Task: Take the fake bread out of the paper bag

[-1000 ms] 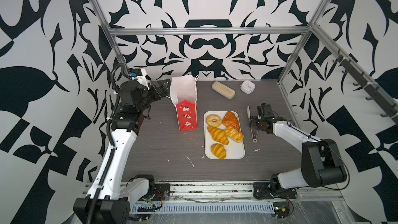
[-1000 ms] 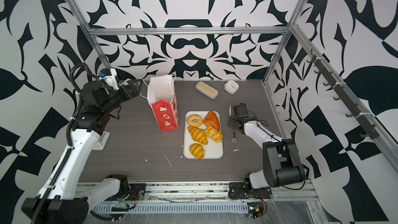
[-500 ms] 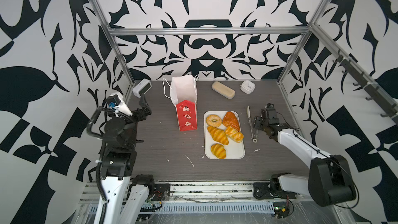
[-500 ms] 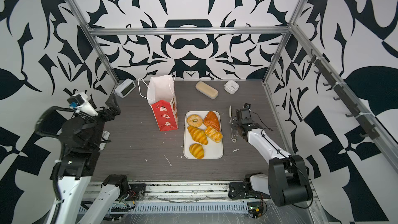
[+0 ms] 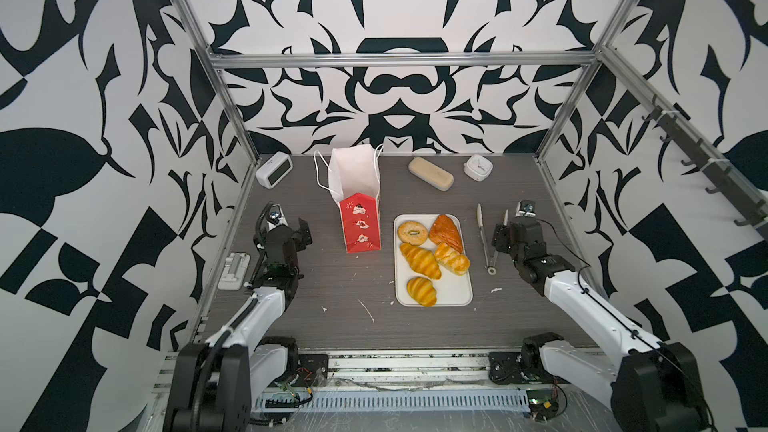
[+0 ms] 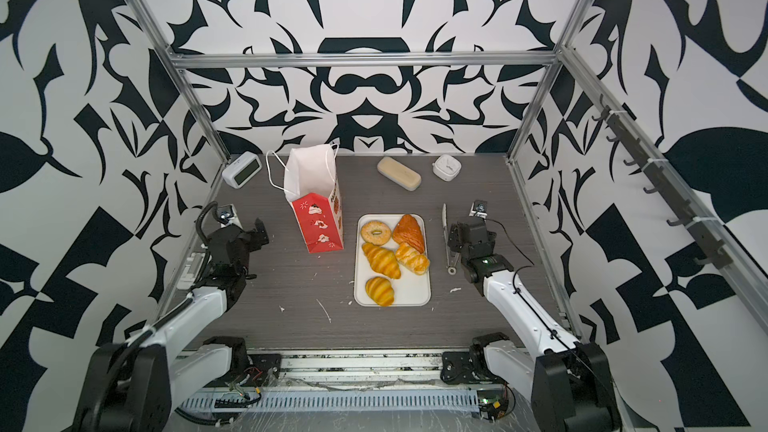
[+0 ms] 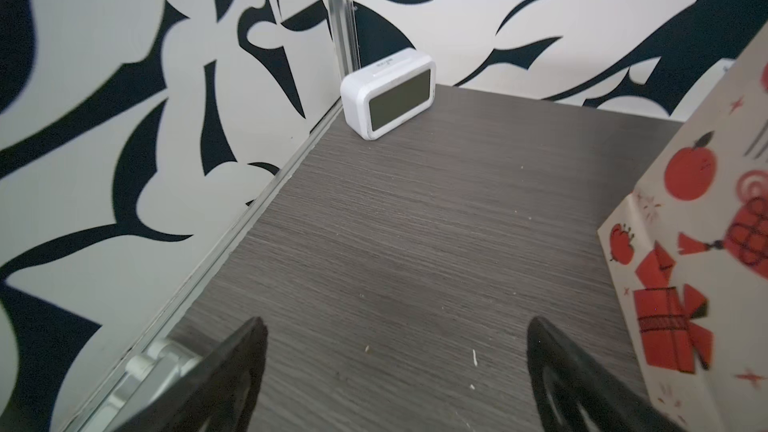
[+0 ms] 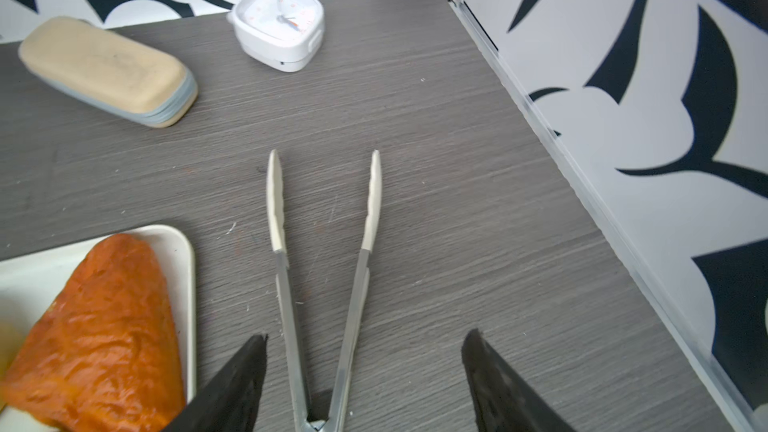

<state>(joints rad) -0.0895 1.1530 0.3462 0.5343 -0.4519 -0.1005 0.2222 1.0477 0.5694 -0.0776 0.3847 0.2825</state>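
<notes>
Fake bread (image 5: 420, 260) lies on the white tray (image 5: 455, 295) in the near half of the tabletop (image 5: 332, 326): two croissants, a ring, a braided twist and a dark triangular puff. All five are outside the bag, so I judge the unloading done and the step in hand to be a clean parking of both arms. The left fingers (image 7: 232, 376) are spread wide over bare tabletop with nothing between them. The right fingers (image 8: 232, 384) are spread astride the tongs (image 8: 282, 284), which lie flat and look untouched. Doing this well means lifting the right arm straight up before any sideways move (a dragged tong could sweep into the tray). The left arm should keep clear of the paper bag (image 5: 360, 228), which stands upright just left of the tray; what shows of its white interior holds no pastry, and light paper tips easily. Farther back sit a digital clock (image 7: 390, 97), a beige block (image 8: 104, 68) and a small analog clock (image 8: 282, 22). The digital clock's top bears a mark too small to read, and the bag shows red fruit and gift pictures but no legible words.
</notes>
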